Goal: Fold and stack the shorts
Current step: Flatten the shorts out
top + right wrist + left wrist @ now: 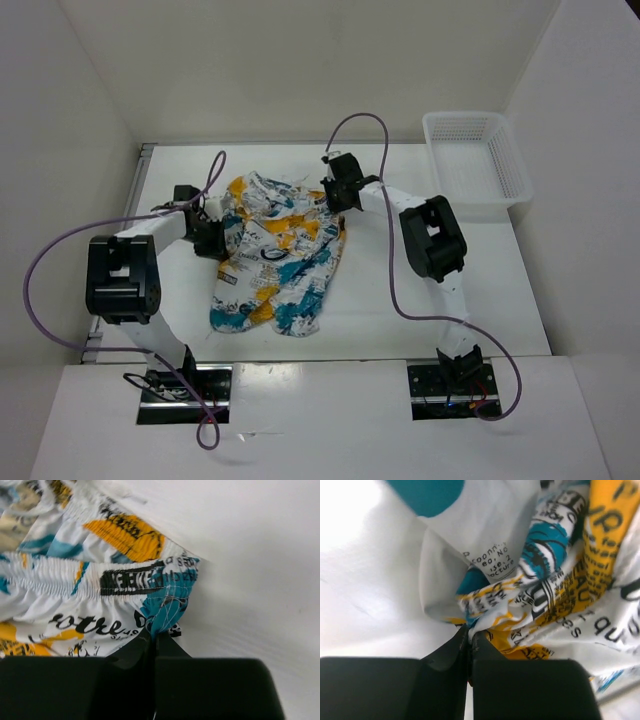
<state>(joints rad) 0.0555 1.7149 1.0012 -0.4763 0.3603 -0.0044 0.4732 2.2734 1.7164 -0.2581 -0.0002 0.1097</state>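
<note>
Pinching both sides: left hand is clamped on a bunched fold at the left edge of the soft white fabric shorts printed teal, yellow-orange and black; right hand is clamped on the elastic waistband corner at their far right. Shorts lie crumpled between both hands on the white tabletop.

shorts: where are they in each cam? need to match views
Top external: shorts lie crumpled mid-table, between the two arms.
Left wrist: shorts fill the upper right; left gripper shut on a fold.
Right wrist: shorts fill the left, waistband showing; right gripper shut on a corner.
Shared landmark: white table.
</note>
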